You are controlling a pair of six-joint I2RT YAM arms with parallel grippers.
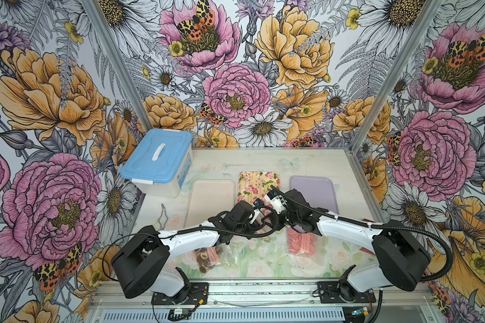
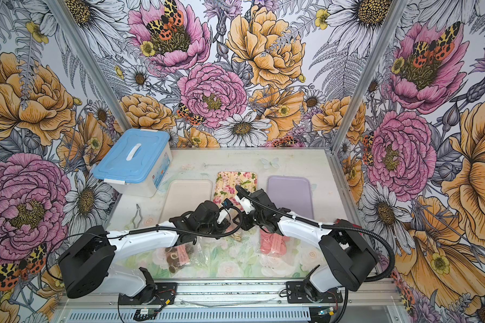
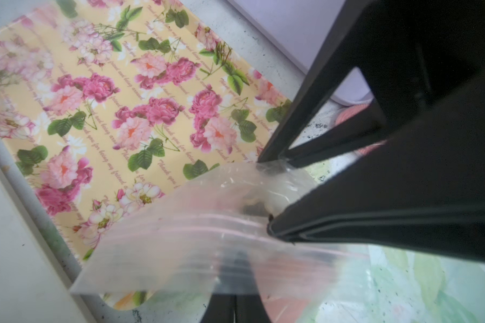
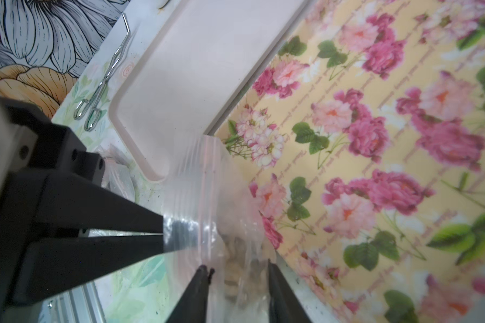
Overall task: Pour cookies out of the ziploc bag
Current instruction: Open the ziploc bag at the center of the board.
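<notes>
Both my grippers meet over the middle of the desk [image 1: 305, 165], at the near edge of the floral tray [image 1: 259, 181]. My left gripper [image 4: 163, 233] is clenched on the zip strip of the clear ziploc bag [image 4: 196, 179]. My right gripper [image 4: 235, 267] has its jaws apart, one on each side of the bag's mouth. The cookies [image 4: 233, 251] show as dim cream and brown shapes inside the bag. Two further bags, of brown cookies [image 1: 207, 257] and pink discs [image 1: 303, 240], lie towards the desk's near edge.

Three trays lie side by side: a cream tray [image 1: 210, 201], a floral tray [image 1: 258, 184] and a lilac tray [image 1: 314, 193]. Nearer than the floral tray are three clear bags [image 1: 213, 257] [image 1: 303, 246] [image 3: 196, 240]. Left of it are one blue-lidded box [image 1: 158, 159] and one pair of tongs [image 1: 163, 216].
</notes>
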